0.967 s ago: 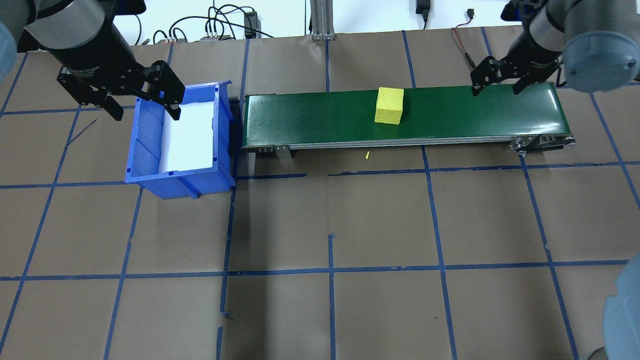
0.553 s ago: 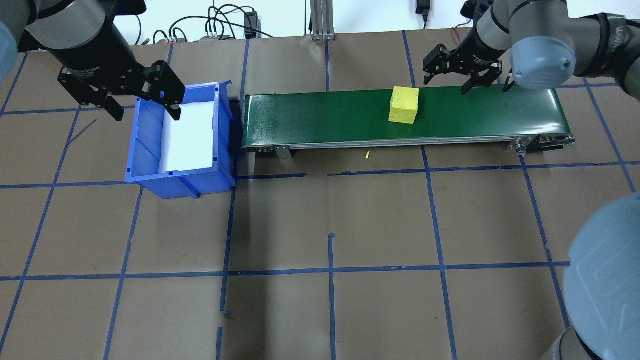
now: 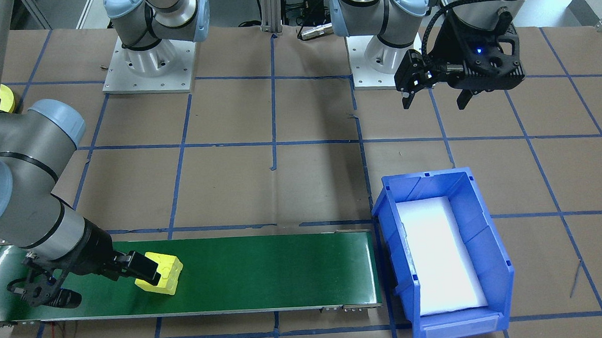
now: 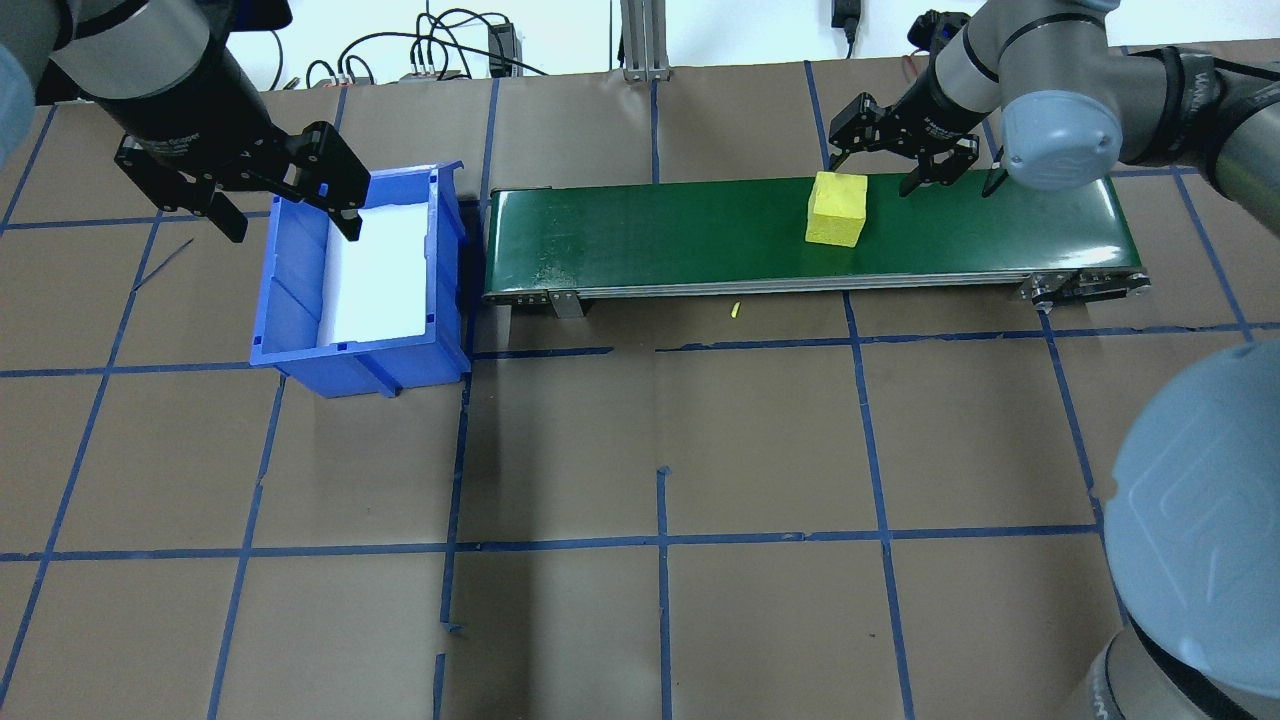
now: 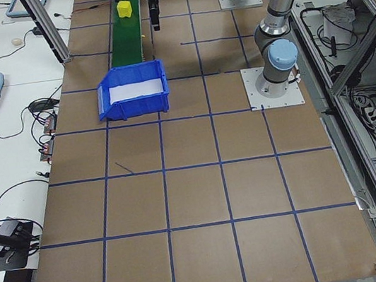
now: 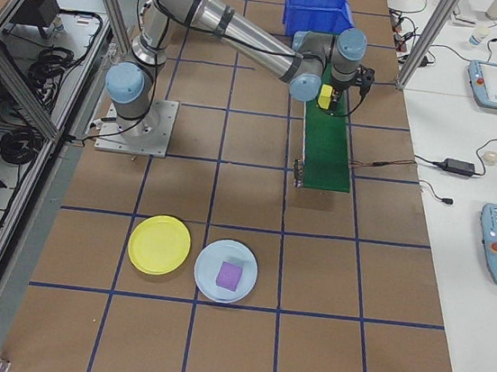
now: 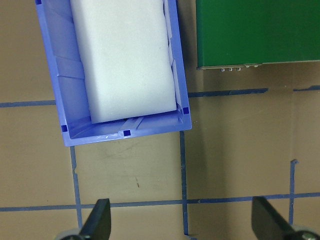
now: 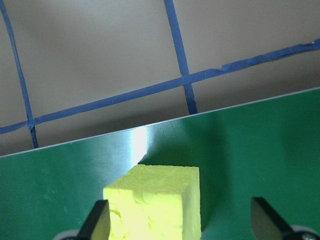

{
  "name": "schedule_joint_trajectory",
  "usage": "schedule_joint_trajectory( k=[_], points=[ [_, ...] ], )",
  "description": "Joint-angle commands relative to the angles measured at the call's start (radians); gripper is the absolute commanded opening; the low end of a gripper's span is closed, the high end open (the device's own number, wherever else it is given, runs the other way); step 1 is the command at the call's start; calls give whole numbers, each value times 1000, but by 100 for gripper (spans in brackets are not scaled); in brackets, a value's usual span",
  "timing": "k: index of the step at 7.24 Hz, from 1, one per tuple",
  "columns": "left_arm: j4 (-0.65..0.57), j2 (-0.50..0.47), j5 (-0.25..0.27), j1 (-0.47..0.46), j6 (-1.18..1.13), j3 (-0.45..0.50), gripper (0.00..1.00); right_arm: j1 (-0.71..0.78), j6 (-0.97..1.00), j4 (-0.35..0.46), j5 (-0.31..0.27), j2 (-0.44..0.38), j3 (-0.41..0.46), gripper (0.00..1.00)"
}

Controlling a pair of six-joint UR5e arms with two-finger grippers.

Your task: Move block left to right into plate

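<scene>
Your yellow block [image 4: 838,208] sits on the green belt [image 4: 700,240], right of its middle, not gripped. Right gripper [image 4: 892,150] is beside it at the belt's far edge, jaws wide and empty, likely lining up to straddle it. The yellow plate [image 6: 160,245] lies well apart on the brown paper table [image 4: 660,450]. Left gripper [image 4: 285,205] hovers spread and empty over the blue bin [image 4: 290,330], out of the way. Monitors and cables line the side benches.
</scene>
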Motion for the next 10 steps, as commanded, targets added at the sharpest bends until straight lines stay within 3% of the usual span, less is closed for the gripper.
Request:
schedule_joint_trajectory(
  k=[1,2,3,4,5,7,9,10],
  points=[
    [0,0,-2,-1,0,0,100,0,-4,-5,2,12,4,100],
    [0,0,-5,-1,0,0,100,0,-13,-8,0,24,10,100],
    [0,0,-5,-1,0,0,100,0,-44,-16,-17,36,18,85],
    [0,0,-3,-1,0,0,100,-1,-109,-16,-65,42,28,62],
    [0,0,-2,0,0,0,100,-3,-195,-17,-113,35,27,31],
    [0,0,-3,0,0,0,100,-24,-480,4,-336,-48,36,26],
    [0,0,-5,0,0,0,100,-262,-759,253,-374,-231,76,28],
    [0,0,-5,0,0,0,100,-404,-899,275,-423,-287,116,27]
  ],
)
